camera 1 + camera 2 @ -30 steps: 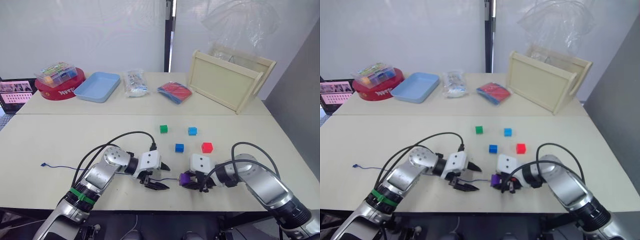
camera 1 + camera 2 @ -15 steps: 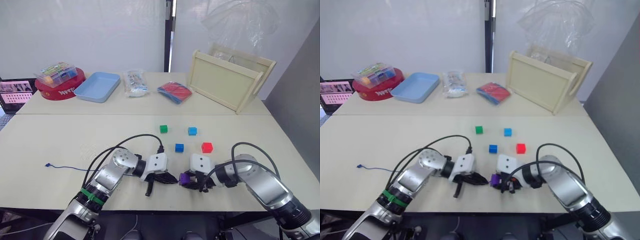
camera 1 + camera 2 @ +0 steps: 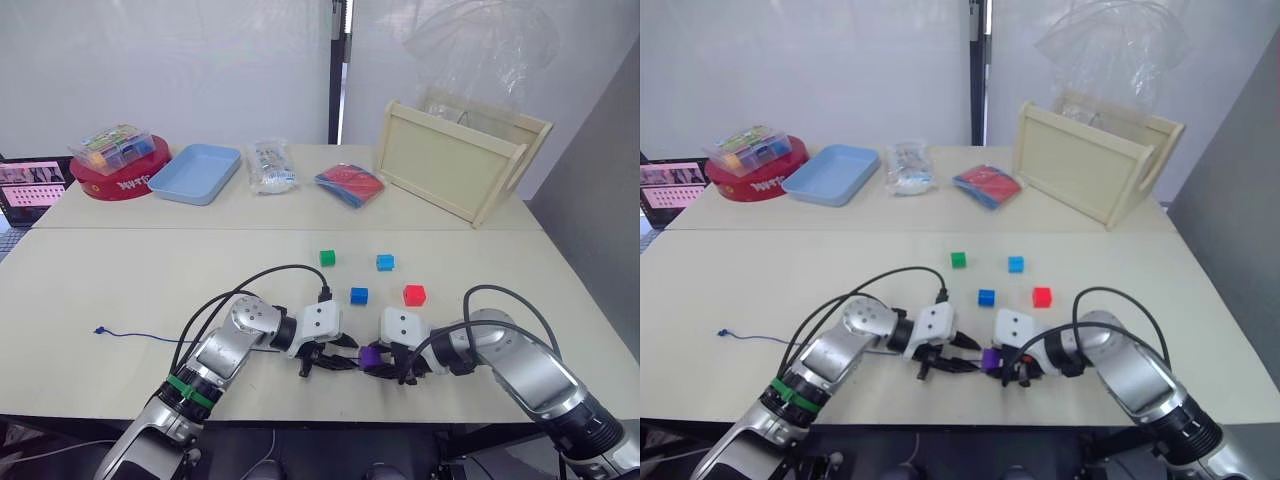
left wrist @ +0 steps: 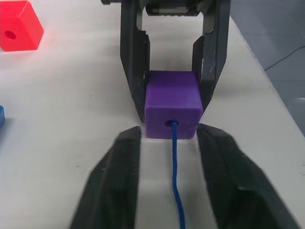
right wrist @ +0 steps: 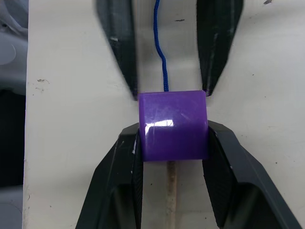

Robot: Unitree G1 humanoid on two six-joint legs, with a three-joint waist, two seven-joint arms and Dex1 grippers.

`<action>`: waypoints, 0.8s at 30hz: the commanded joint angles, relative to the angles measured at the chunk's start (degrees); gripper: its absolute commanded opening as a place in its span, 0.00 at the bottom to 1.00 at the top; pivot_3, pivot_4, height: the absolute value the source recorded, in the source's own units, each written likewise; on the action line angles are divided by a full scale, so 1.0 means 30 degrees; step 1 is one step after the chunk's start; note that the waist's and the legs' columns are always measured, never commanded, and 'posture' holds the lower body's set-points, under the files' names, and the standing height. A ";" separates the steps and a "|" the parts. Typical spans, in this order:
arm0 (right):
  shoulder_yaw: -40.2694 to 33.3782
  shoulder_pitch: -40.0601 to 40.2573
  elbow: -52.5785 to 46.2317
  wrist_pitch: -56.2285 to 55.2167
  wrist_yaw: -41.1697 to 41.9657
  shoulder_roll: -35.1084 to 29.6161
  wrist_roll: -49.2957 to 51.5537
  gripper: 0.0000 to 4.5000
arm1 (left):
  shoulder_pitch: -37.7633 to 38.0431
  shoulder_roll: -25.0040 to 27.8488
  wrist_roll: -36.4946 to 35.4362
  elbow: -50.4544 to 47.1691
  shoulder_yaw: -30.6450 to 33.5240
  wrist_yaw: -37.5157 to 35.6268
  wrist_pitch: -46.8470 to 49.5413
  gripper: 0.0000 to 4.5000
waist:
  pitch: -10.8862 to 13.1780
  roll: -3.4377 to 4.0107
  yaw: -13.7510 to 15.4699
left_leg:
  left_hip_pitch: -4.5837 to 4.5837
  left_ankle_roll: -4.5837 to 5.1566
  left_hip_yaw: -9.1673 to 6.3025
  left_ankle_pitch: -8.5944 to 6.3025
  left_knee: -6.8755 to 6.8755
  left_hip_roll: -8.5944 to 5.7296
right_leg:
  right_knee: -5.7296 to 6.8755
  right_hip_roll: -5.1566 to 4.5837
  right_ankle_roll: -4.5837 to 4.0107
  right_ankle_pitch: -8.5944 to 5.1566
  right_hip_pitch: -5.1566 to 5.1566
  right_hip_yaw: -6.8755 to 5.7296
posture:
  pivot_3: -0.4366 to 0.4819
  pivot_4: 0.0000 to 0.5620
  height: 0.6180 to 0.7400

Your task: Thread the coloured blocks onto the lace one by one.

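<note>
Lace (image 4: 175, 157) now enters the purple block (image 4: 171, 109), the left gripper (image 3: 333, 354) having closed in with fingers spread astride it. Right gripper (image 5: 170, 157) pinches the block from the opposite side.

The purple cube (image 5: 173, 125) looks like smooth, glossy plastic, catching a bright glint on its upper face. The lace (image 4: 175, 177) is a twisted blue cord with a rough woven texture. Both the left gripper (image 4: 167, 180) and the right gripper (image 5: 171, 183) have fingers of matt black plastic, a little scuffed at the tips. The table (image 5: 71, 62) is a pale, smooth, matt surface with small specks. The red cube (image 4: 18, 31) is smooth plastic too. The tray (image 3: 455, 160) looks like light blue plastic.
</note>
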 commanded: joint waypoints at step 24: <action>-0.3654 0.1380 -0.4377 0.3652 -0.0434 -0.3945 0.2869 1.00 | -0.1453 -0.3812 0.0542 0.6043 -0.0183 0.0006 -0.6308 0.94 | 0.0006 -0.0011 0.0174 | -0.0047 0.0002 0.0001 -0.0001 0.0009 -0.0026 | -0.0028 -0.0030 0.0005 0.0002 -0.0003 -0.0018 | 0.48 0.27 1.00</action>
